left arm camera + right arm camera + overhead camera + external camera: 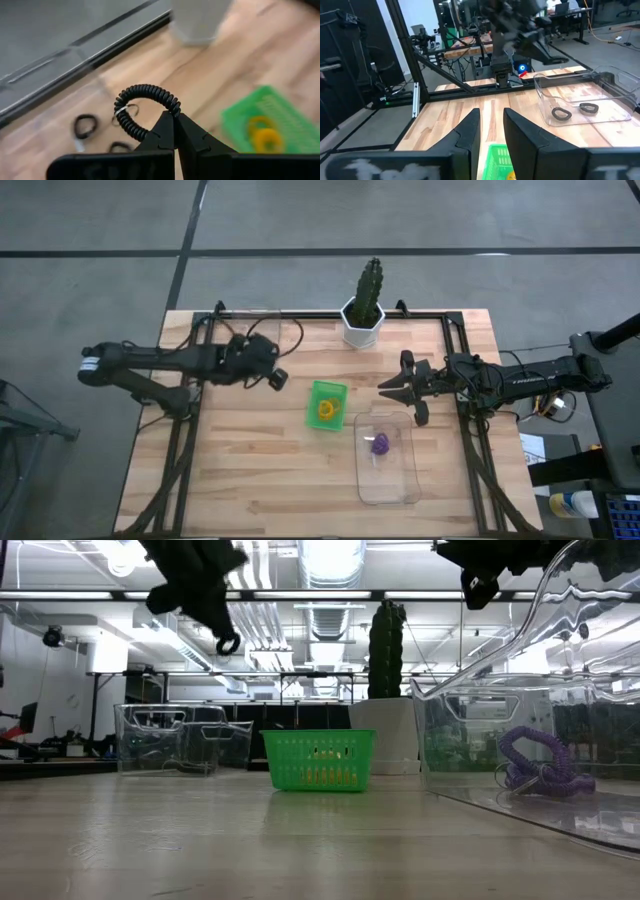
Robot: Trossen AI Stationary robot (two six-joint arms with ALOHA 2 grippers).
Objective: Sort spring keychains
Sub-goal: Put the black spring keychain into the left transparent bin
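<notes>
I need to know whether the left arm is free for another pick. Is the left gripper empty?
No: in the left wrist view the left gripper is shut on a black spring keychain.

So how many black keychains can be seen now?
3 keychains: one in the left gripper, two in a clear bin. Others may be hidden.

The left gripper [174,131] hangs raised above the surface, jaws pressed together — pinching a black spring keychain [143,108] at their tips. The right gripper [392,388] reaches in from the opposite side, also lifted, jaws apart — holding nothing.
</notes>
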